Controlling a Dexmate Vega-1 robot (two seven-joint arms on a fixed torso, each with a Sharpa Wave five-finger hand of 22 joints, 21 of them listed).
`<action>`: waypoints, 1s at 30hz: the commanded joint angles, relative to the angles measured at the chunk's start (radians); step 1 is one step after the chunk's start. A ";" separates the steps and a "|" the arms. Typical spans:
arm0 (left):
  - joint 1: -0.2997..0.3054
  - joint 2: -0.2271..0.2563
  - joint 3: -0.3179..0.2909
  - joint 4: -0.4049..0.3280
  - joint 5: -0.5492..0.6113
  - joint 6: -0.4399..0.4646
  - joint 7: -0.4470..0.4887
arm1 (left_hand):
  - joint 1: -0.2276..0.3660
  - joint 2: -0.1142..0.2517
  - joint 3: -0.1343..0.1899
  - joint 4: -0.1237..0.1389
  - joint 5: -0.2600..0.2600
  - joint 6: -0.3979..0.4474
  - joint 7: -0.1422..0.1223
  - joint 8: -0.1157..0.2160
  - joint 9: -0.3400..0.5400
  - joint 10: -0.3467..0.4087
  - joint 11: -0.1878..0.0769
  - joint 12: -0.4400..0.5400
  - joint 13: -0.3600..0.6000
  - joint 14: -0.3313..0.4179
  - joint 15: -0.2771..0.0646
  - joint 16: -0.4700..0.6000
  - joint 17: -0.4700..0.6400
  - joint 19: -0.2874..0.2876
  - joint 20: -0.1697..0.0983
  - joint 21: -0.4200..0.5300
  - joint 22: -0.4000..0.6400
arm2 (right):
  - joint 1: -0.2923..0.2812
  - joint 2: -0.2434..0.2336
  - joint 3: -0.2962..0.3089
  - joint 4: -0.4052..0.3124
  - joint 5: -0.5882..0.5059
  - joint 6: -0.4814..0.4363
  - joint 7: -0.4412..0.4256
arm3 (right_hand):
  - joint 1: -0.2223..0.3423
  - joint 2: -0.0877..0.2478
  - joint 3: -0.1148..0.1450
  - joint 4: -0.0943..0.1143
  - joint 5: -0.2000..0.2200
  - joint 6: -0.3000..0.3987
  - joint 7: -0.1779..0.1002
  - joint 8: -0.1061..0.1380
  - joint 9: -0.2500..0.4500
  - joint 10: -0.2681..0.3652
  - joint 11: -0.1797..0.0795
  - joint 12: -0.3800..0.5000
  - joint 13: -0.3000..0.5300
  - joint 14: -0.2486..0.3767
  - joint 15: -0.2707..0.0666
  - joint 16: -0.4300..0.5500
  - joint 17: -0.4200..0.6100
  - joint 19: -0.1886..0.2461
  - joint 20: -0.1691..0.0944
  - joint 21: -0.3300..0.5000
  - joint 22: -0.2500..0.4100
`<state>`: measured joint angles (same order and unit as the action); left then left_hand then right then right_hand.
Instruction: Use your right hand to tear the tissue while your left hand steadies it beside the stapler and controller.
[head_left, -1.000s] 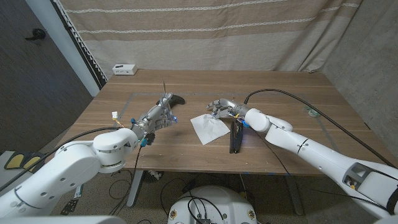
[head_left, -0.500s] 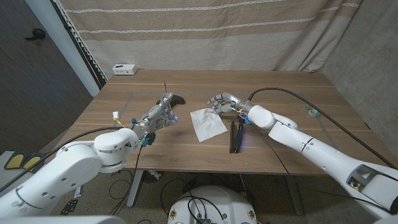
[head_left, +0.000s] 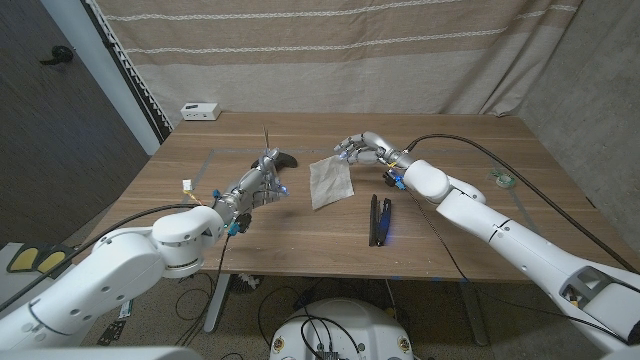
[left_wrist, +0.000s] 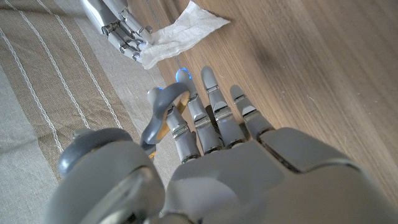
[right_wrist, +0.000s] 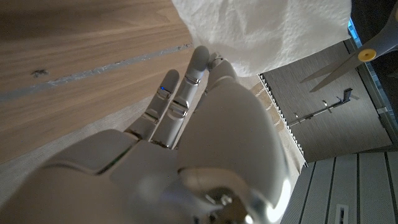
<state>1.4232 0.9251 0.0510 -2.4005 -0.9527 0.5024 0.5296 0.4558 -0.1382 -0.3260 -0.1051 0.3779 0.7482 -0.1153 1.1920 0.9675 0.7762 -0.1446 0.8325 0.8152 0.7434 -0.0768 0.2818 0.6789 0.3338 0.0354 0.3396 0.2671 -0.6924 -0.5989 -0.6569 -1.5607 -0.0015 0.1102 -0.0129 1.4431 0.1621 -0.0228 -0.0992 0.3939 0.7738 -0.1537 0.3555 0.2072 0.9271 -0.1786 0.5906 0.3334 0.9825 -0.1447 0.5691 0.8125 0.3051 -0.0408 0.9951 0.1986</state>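
Your brown wooden worktop (head_left: 300, 235) carries everything here, with a striped beige curtain (head_left: 330, 50) hanging behind it. Your right arm (head_left: 480, 215) comes in across the worktop and your right hand (head_left: 362, 149) is raised near the middle, its fingers (head_left: 346, 150) pinching the top edge of the white crumpled tissue (head_left: 329, 182). The tissue hangs down from that grip, its lower edge low over the wood; you cannot tell whether it touches. In the right wrist view the tissue (right_wrist: 273, 31) drapes just past the fingertips. Your left hand (head_left: 258, 182) is raised well above the worktop, to the left of the tissue and apart from it, fingers (left_wrist: 211, 106) stretched out straight and close together, holding a pair of scissors by the handles. The long black stapler (head_left: 380, 219) lies flat on the side of the tissue towards your right arm. The dark handle of the scissors sits at your left fingers. A small white box (head_left: 201, 111) rests at the far left corner
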 joint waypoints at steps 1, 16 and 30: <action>-0.026 0.000 0.023 0.013 0.000 -0.008 -0.016 | 0.004 -0.003 -0.009 0.013 0.006 -0.094 0.105 0.386 0.275 0.033 -0.031 0.022 0.003 0.007 -0.107 0.007 0.001 0.004 -0.002 -0.006 0.005 | -0.010 0.022 0.027 0.024 -0.035 0.057 -0.104 | 0.001 0.005 0.005 0.002 -0.003 0.013 -0.003 0.004 0.005 0.008 0.004 -0.002 0.001 -0.002 -0.096 -0.007 0.000 -0.002 -0.156 0.008 0.000; -0.078 0.004 0.061 0.043 -0.016 -0.016 -0.049 | 0.006 -0.004 -0.010 0.013 0.006 -0.098 0.106 0.385 0.275 0.031 -0.033 0.023 0.001 0.006 -0.105 0.007 0.001 0.004 -0.001 -0.007 0.006 | -0.038 0.065 0.044 0.004 -0.085 0.017 -0.243 | -0.003 -0.009 0.004 -0.002 -0.010 0.055 0.008 0.009 0.004 0.033 0.002 -0.001 -0.006 0.010 -0.096 -0.019 -0.008 0.011 -0.150 0.031 -0.004; -0.150 -0.038 0.152 0.116 -0.027 -0.071 -0.116 | 0.008 -0.005 -0.009 0.014 0.007 -0.099 0.105 0.385 0.275 0.029 -0.036 0.026 0.002 0.005 -0.107 0.007 0.001 0.004 -0.002 -0.009 0.006 | -0.033 0.124 0.034 0.034 -0.178 0.007 -0.412 | 0.000 -0.020 0.005 -0.011 -0.026 0.082 0.026 0.011 0.004 0.057 0.008 -0.001 -0.014 0.034 -0.095 -0.023 -0.012 0.020 -0.149 0.047 -0.008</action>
<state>1.3193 0.9103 0.1468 -2.3293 -0.9695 0.4645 0.4563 0.4618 -0.1321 -0.3261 -0.1050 0.3779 0.7513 -0.1121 1.1922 0.9675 0.7762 -0.1446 0.8437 0.8125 0.7433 -0.0768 0.2818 0.6762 0.3337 0.0355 0.3327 0.2719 -0.7282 -0.5191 -0.6167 -1.5523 -0.1119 0.1213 -0.2964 1.4437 0.1533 -0.0199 -0.1025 0.3724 0.8451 -0.1287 0.3594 0.2070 0.9705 -0.1713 0.5842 0.3174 1.0028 -0.1579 0.5505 0.8010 0.3130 -0.0411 1.0361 0.1905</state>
